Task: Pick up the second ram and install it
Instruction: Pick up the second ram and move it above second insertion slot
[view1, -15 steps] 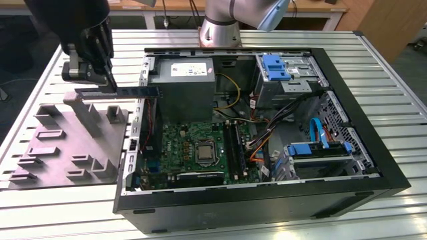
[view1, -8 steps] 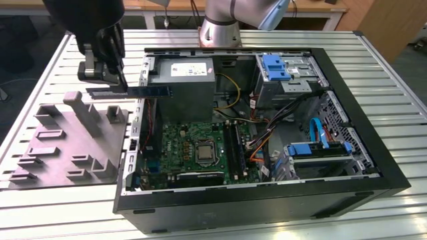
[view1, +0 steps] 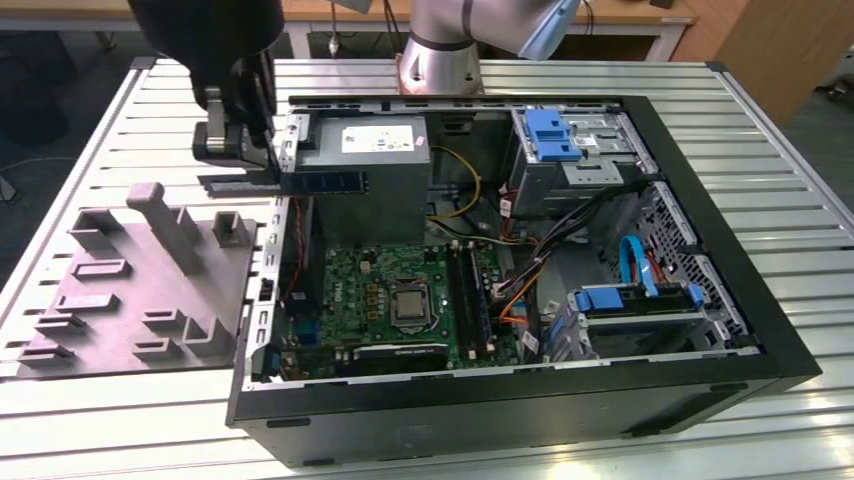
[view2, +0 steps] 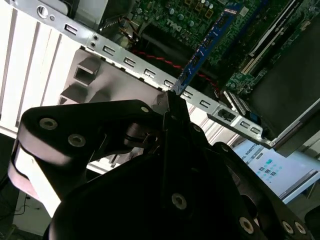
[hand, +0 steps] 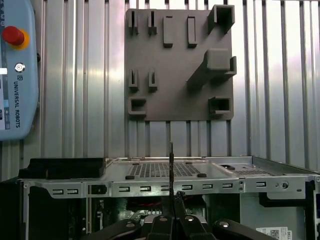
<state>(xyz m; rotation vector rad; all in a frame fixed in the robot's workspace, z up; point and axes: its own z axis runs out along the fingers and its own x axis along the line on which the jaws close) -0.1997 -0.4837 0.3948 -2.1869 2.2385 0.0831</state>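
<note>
Exterior view: jaws seemingly grip second ram (view1: 331, 183).

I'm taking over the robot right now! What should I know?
The gripper is shut on the second ram, holding it near the middle.
Where: the ram is in the air over the edge of the open computer case on the exterior view's left, between the grey fixture board and the power supply.
Done: ram picked up.
Left: it is not seated on the motherboard yet.
</note>
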